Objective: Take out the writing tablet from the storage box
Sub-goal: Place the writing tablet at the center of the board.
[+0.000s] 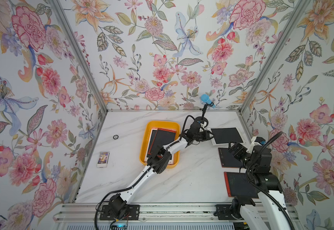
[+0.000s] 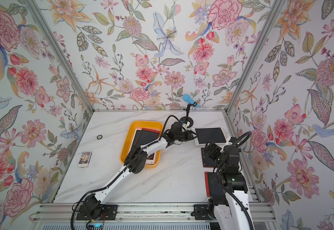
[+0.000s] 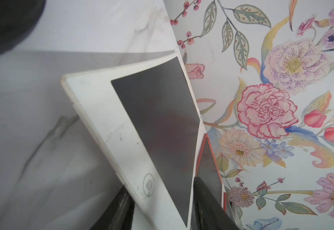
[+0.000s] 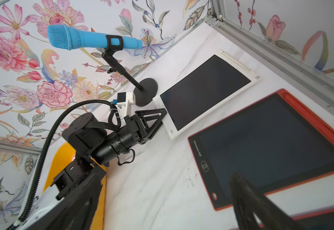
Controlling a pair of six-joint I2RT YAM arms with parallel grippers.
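Observation:
The yellow-orange storage box (image 1: 148, 127) stands left of the table's middle, and my left arm crosses over it. In it a red-framed writing tablet (image 1: 165, 139) lies on a white one. A white-framed writing tablet (image 1: 227, 136) is at the back right, its left end tilted up off the marble. My left gripper (image 1: 210, 137) is at its near short end. In the left wrist view the left gripper (image 3: 160, 186) is open, its fingers apart on either side of the white-framed tablet (image 3: 154, 123). My right gripper (image 1: 235, 149) hangs wide open and empty over a red-framed tablet (image 4: 268, 145).
A second red-framed tablet (image 1: 238, 184) lies near the right front, partly under my right arm. A blue microphone (image 1: 207, 100) stands on a black round base (image 4: 146, 91) beside the white-framed tablet. A card box (image 1: 103, 159) and a small black ring (image 1: 115, 137) lie at the left.

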